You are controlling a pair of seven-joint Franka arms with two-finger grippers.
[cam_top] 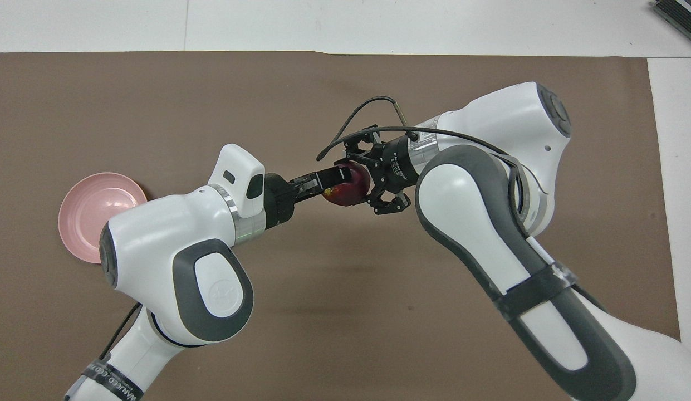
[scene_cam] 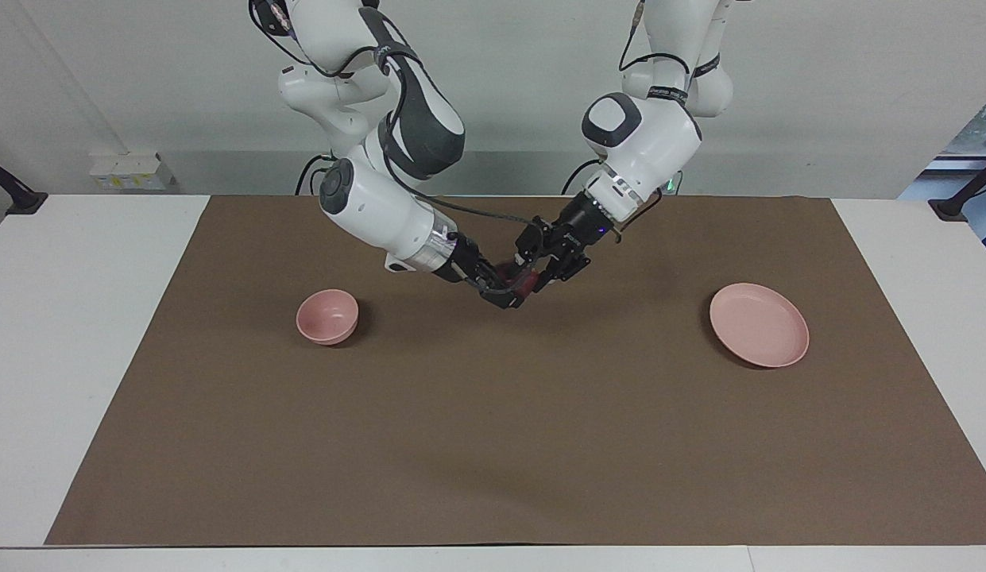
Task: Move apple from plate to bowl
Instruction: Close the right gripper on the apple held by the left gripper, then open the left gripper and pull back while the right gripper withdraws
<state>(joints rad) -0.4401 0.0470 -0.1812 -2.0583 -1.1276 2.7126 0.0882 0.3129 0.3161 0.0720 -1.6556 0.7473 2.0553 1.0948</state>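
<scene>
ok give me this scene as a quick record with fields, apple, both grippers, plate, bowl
apple: in the air over the mat's middle, between both grippers
left gripper: shut on apple
right gripper: around the apple, grip not clear
plate: no apple on it, toward the left arm's end
bowl: nothing in it, toward the right arm's end
stage: mid handover, apple not yet in bowl
</scene>
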